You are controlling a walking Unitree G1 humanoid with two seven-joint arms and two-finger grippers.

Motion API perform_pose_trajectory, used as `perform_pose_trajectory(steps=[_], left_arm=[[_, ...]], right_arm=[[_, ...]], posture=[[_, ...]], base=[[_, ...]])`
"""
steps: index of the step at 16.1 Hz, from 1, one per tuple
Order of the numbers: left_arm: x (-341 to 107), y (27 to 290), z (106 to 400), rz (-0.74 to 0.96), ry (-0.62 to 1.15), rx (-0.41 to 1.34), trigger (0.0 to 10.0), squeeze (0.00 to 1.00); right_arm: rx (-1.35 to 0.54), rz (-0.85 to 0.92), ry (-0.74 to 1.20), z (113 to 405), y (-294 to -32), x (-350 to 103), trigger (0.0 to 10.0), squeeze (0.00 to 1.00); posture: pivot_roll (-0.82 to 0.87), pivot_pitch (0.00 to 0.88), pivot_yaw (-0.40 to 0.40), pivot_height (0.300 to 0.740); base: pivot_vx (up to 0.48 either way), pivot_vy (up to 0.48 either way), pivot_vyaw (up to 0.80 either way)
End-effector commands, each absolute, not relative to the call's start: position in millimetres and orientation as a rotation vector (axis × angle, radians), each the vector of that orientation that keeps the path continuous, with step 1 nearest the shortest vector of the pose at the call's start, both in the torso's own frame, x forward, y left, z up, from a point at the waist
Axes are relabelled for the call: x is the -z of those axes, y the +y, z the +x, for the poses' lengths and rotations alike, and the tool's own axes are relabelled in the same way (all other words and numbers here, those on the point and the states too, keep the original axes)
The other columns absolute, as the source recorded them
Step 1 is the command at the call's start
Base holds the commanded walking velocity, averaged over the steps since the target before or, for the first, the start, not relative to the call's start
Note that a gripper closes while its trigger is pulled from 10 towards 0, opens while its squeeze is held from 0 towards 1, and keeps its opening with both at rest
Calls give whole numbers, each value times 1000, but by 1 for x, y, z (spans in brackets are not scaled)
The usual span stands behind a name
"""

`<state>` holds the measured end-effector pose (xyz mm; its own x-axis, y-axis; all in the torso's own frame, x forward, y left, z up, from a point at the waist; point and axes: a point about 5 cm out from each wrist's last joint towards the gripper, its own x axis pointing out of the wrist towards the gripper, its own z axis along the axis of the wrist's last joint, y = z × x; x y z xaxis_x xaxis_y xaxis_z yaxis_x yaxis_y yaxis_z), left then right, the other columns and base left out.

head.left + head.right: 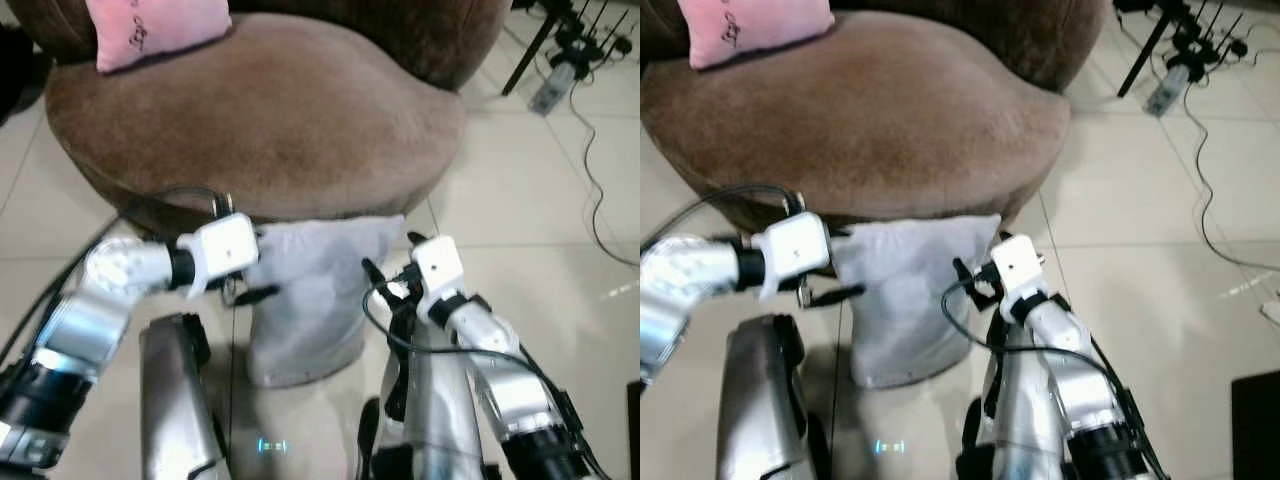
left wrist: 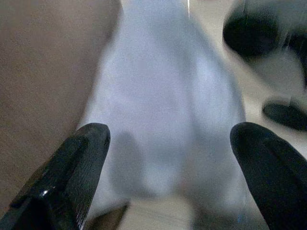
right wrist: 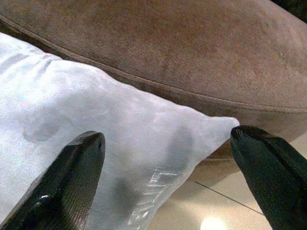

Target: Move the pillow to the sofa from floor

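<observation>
A pale grey pillow (image 1: 315,290) stands on the tiled floor, leaning against the front of the round brown sofa (image 1: 270,110). My left gripper (image 1: 258,290) is at the pillow's left edge and my right gripper (image 1: 378,280) at its right edge. In the left wrist view the left gripper (image 2: 168,167) is open, with the pillow (image 2: 163,96) ahead between its spread fingers (image 2: 72,167). In the right wrist view the right gripper (image 3: 168,167) is open too, facing the pillow's corner (image 3: 96,120) under the sofa's rim (image 3: 192,48). Neither gripper holds anything.
A pink pillow (image 1: 155,30) lies at the back left of the sofa seat. A tripod and cables (image 1: 560,60) are on the floor at the far right, with a cable (image 1: 595,190) trailing forward. My silver legs (image 1: 180,400) are below the pillow.
</observation>
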<state>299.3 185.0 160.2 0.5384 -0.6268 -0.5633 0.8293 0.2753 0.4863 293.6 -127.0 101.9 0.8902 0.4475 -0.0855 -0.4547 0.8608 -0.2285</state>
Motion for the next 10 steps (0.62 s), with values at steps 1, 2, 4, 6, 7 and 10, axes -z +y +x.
perform_pose_trajectory(steps=[1, 2, 4, 6, 7, 10], left_arm=[[-149, 188, 300, 902, 322, 990, 10000, 0], [-143, 190, 301, 915, 344, 976, 10000, 0], [-138, 195, 305, 951, 362, 933, 10000, 0], [-138, 199, 316, 1008, 329, 864, 10000, 0], [-138, 198, 321, 1015, 306, 838, 10000, 0], [-128, 193, 335, 887, 232, 710, 10000, 0]], right_arm=[[-455, -248, 44, 290, -133, -97, 10000, 0], [-453, -248, 44, 290, -133, -97, 10000, 4], [-448, -250, 43, 289, -135, -97, 10000, 4], [-438, -253, 40, 288, -139, -99, 10000, 4], [-435, -254, 41, 288, -140, -98, 10000, 4], [-429, -257, 38, 286, -141, -100, 10000, 4]], posture=[[-57, 232, -135, 416], [-59, 232, -136, 416], [-67, 230, -137, 416], [-76, 229, -137, 416], [-81, 226, -139, 416], [-88, 225, -142, 416]], base=[[0, 0, 0], [0, 0, 0], [0, 0, 0], [0, 0, 0], [0, 0, 0], [0, 0, 0]])
